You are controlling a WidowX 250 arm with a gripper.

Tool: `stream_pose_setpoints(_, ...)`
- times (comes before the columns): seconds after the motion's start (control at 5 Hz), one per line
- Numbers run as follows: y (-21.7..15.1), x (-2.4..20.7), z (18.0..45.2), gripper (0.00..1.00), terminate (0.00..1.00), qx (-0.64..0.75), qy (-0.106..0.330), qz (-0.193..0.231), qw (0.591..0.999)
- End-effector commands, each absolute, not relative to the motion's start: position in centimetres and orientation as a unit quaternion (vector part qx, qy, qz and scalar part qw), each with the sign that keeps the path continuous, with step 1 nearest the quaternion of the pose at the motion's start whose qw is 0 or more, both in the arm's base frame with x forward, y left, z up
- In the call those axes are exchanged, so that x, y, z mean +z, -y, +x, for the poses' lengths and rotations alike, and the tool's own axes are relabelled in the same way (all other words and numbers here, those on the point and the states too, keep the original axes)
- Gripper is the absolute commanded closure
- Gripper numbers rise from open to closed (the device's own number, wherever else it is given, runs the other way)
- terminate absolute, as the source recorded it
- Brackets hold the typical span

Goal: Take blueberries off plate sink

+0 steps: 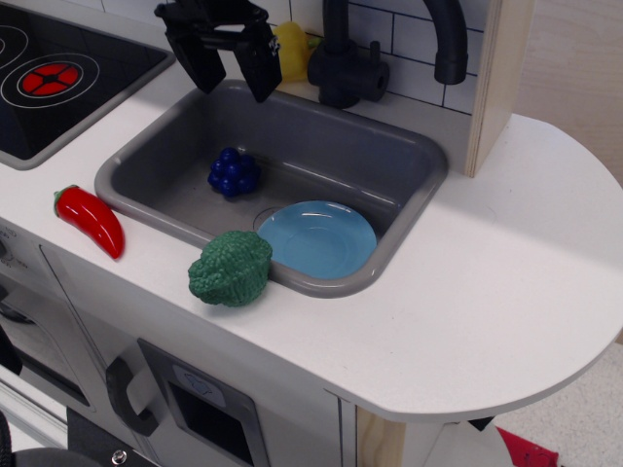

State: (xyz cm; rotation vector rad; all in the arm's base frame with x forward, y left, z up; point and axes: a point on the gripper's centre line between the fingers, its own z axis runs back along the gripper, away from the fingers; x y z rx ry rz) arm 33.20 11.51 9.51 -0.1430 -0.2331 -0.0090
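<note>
The dark blue blueberries (234, 172) lie on the floor of the grey sink (389, 156), left of centre, apart from the light blue plate (317, 238). The plate sits empty in the sink's front right corner. My black gripper (234, 80) hangs open and empty above the sink's back left edge, well above the blueberries, its two fingers spread apart.
A green broccoli (230, 269) rests on the counter at the sink's front rim, near the plate. A red pepper (91, 219) lies at the left. A yellow pepper (290, 51) and black faucet (348, 58) stand behind the sink. The black stovetop (58, 78) is at far left.
</note>
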Motion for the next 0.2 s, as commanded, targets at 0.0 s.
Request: stream_pose_setpoints(0.0, -11.77, 11.77, 33.73, 0.0, 1.0, -0.012, 0.145, -0.058, 0.988)
